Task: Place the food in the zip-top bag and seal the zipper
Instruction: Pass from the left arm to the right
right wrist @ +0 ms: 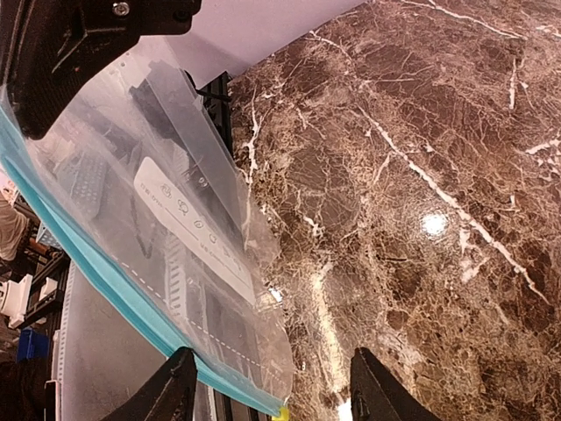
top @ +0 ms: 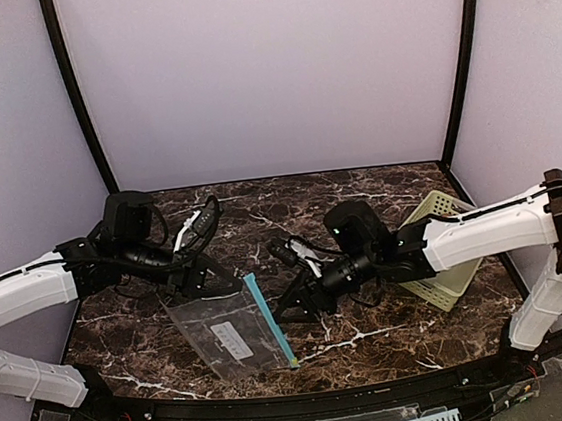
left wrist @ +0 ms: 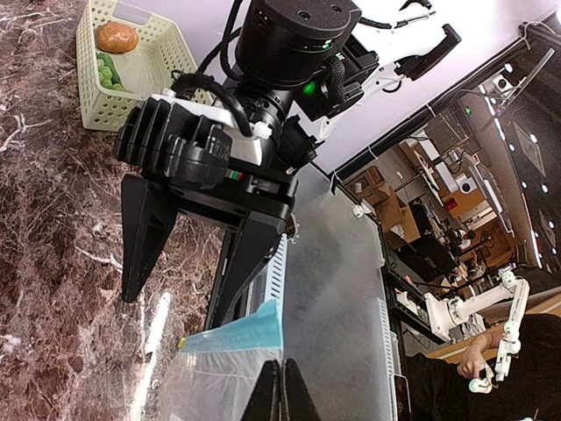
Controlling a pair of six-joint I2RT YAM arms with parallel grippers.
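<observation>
While it's held, clear zip-top bag (top: 229, 337), teal zipper (top: 270, 320)

Was closed in on three sides by plain pale lilac walls (top: 266, 71), joined at the back corners by thin black posts (top: 77, 101). Had for a floor a dark brown marble-look table (top: 379, 185) veined in white, edged at the near side by a black rail (top: 310, 393). Caught a bright spot of glare (right wrist: 434, 224) on the polished top. Opened on one side onto a cluttered workshop (left wrist: 438, 228) with small lights (left wrist: 532, 132) overhead.
</observation>
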